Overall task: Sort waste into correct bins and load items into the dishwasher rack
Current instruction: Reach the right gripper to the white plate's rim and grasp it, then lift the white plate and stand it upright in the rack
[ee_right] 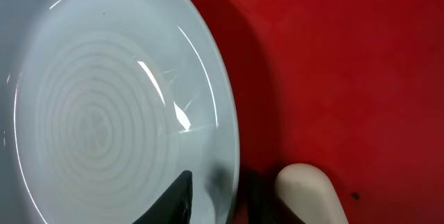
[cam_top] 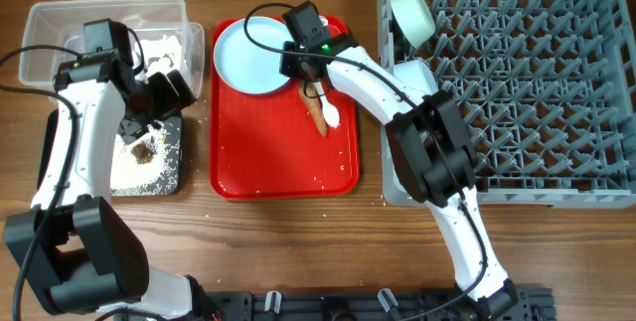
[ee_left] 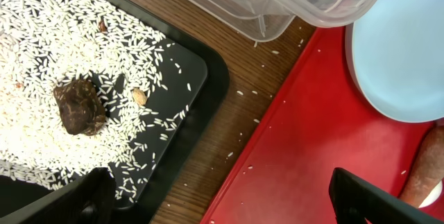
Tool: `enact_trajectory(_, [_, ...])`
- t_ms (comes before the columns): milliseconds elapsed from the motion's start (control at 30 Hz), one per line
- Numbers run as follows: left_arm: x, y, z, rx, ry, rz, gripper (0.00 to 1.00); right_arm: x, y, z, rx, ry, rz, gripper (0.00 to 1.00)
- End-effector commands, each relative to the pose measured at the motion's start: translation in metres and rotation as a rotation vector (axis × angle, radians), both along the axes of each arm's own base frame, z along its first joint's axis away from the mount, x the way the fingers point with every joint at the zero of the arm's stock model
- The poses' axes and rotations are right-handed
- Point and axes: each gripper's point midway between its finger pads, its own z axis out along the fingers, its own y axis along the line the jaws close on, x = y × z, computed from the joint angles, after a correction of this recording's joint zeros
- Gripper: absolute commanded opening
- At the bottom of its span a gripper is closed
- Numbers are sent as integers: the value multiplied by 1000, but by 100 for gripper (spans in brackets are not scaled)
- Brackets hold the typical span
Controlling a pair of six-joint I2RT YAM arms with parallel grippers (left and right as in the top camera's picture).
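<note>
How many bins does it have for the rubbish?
2. A clear plastic tub sits at the table's far left corner; a shallow black tray, scattered with rice, lies beside it, nearer the robot. None seems hidden.

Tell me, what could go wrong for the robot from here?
The right gripper is at the rim of the glossy plate, lying flat on the red tray; a grip there might slip. The white spoon and carrot-like stick lie close by and could get nudged. Loose rice covers the black tray near the open left gripper; a brush could scatter more onto the table.
</note>
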Motion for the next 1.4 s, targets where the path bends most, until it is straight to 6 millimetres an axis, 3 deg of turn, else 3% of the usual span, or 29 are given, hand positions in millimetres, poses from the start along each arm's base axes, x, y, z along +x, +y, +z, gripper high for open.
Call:
enact_trajectory(0, [5, 2, 7, 4, -26, -12, 100, -2, -5, -19, -31, 23, -10, 4])
enact_trajectory(200, [5, 2, 7, 4, -26, -12, 100, -2, -8, -18, -46, 18, 42, 4])
enact_trajectory(300, [5, 2, 7, 4, -26, -12, 100, 7, -12, 1, -46, -28, 114, 4])
enact_trajectory(367, [5, 2, 7, 4, -26, -12, 100, 22, -18, 41, -32, -108, 128, 4])
enact_trajectory(467, [5, 2, 7, 4, -26, -12, 100, 34, -28, 119, -56, -282, 191, 4])
enact_trajectory(533, [5, 2, 7, 4, -26, -12, 100, 34, -50, 174, -139, -391, 162, 4])
enact_trajectory(600, [5, 2, 7, 4, -26, -12, 100, 23, -88, 242, -290, -511, 110, 4])
enact_trajectory(700, [5, 2, 7, 4, -26, -12, 100, -11, -162, 333, -541, -636, -54, 4])
enact_trajectory(767, [5, 2, 7, 4, -26, -12, 100, -35, -202, 371, -679, -670, -155, 4])
enact_trajectory(800, [5, 2, 7, 4, -26, -12, 100, -66, -245, 401, -838, -665, -261, 4])
enact_trajectory(833, [5, 2, 7, 4, -26, -12, 100, -81, -262, 409, -925, -641, -279, 4])
enact_trajectory(933, [5, 2, 7, 4, -26, -12, 100, -116, -306, 416, -1119, -531, -311, 4])
enact_trajectory(1033, [5, 2, 7, 4, -26, -12, 100, -125, -342, 398, -1243, -371, -258, 4])
enact_trajectory(1167, [5, 2, 7, 4, -26, -12, 100, -107, -368, 359, -1358, -197, -112, 4])
enact_trajectory(1367, [5, 2, 7, 4, -26, -12, 100, -58, -367, 298, -1353, -106, -10, 4])
